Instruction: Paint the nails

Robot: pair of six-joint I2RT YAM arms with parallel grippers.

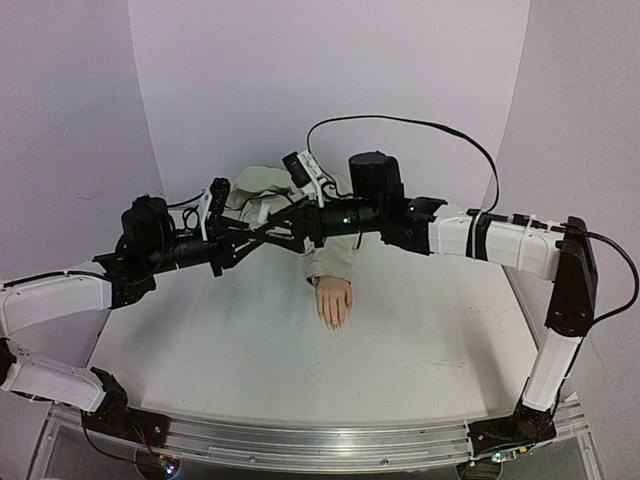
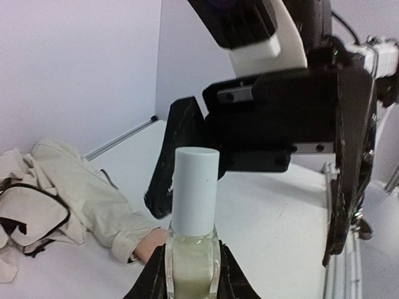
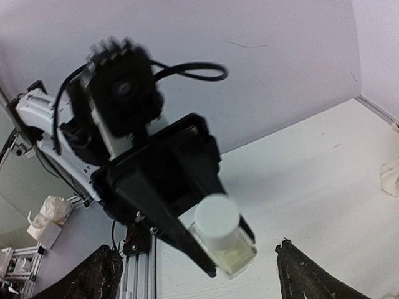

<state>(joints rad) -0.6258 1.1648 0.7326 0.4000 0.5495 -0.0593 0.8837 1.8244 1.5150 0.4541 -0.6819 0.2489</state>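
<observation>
The left end effector (image 2: 192, 269) is clamping the bottle (image 2: 192, 252) upright, cap (image 2: 195, 187) still on, while the right end effector (image 3: 198, 266) is gaping wide either side of it, holding nothing, and the nails (image 1: 335, 322), on the hand (image 1: 333, 298) lying on the counter (image 1: 200, 350), are seemingly all awaiting paint.

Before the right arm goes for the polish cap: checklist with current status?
1. Bottle held: ok. The left gripper is shut on the glass body of the bottle, which stands upright.
2. Cap seated on the bottle: ok.
3. Right gripper open: ok, its fingers stand wide apart.
4. Cap between the right fingers: sideways ok in the right wrist view. Whether they reach far enough around it: cannot tell.
5. Mannequin hand flat on the table below the arms: ok.
6. Nails bare: cannot tell, too small.
</observation>
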